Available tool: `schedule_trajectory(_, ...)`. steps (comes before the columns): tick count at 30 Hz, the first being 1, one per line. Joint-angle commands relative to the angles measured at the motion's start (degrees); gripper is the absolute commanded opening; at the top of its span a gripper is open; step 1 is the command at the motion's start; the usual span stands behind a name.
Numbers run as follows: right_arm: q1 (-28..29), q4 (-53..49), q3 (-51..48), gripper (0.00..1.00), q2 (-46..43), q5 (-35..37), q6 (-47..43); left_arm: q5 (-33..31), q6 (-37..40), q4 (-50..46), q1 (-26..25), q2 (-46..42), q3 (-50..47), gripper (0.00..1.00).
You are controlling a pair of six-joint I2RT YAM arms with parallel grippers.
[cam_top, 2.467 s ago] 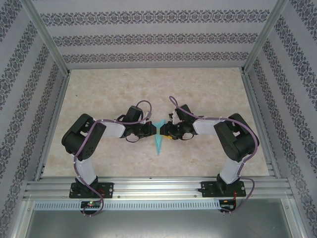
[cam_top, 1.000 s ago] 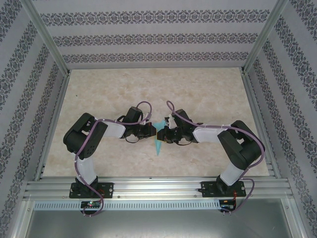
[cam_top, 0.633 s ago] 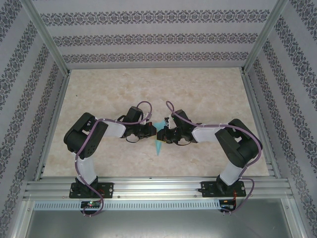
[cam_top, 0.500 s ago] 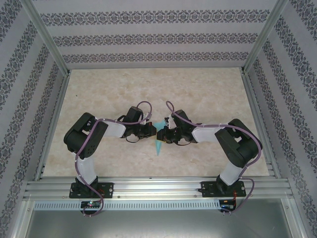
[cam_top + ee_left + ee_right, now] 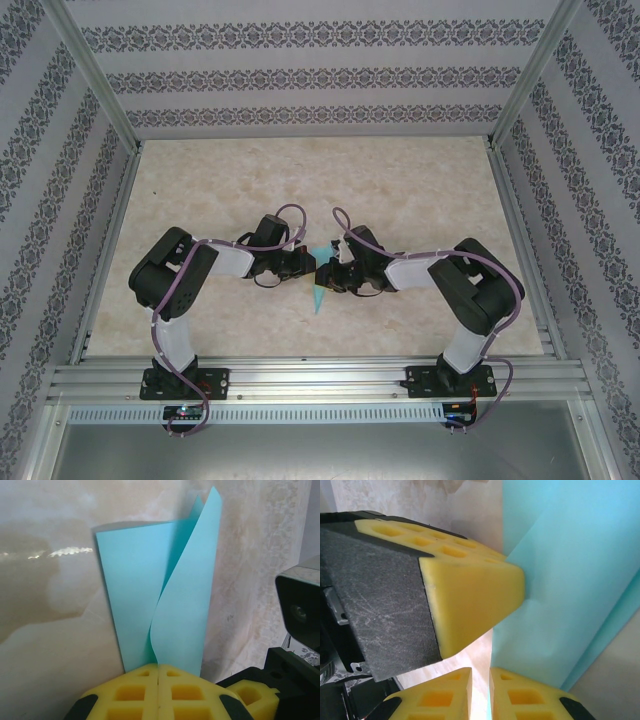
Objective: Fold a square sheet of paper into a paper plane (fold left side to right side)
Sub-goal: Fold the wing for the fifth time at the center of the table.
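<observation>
Left pincer (image 5: 158, 667) is clenched on the teal paper (image 5: 150, 580), at its 9 o'clock. Right pincer (image 5: 481, 672), at about 8 o'clock, stands nearly closed at the paper's edge; whether it grips, I cannot tell. Beyond, a loose flap curls up over the table (image 5: 50, 630).

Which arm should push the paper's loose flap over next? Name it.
Probably right: the left gripper is shut on the folded teal paper, anchoring it, while the right gripper sits beside it.
</observation>
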Motion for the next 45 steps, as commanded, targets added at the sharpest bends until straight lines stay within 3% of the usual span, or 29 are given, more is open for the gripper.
schedule_trajectory(1,0.8,3.8,-1.2,0.18,1.6,1.5,1.3,-5.8,0.0,2.4,-0.3,4.3,0.2,0.00)
schedule_trajectory(16,1.6,-1.5,-1.0,0.18,3.5,5.6,1.1,-5.9,0.3,1.7,-0.1,4.0,0.4,0.03)
schedule_trajectory(23,2.0,-8.6,0.0,0.18,3.2,7.7,-1.4,-5.7,2.2,-2.5,1.1,1.8,2.9,0.14)
schedule_trajectory(30,2.4,-9.8,0.2,0.18,4.3,8.0,-1.1,-6.1,4.7,-9.4,3.9,-0.7,7.7,0.33)
schedule_trajectory(34,2.5,-9.3,0.0,0.17,4.6,7.9,-0.9,-6.5,5.4,-12.7,6.8,-2.3,8.9,0.38)
schedule_trajectory(39,2.4,-8.6,0.1,0.18,4.8,7.5,-0.8,-6.8,5.5,-14.4,8.9,-8.9,4.9,0.34)
schedule_trajectory(45,2.4,-8.5,0.4,0.18,5.2,7.5,-0.8,-4.0,1.0,-12.7,7.4,-23.0,-7.3,0.24)
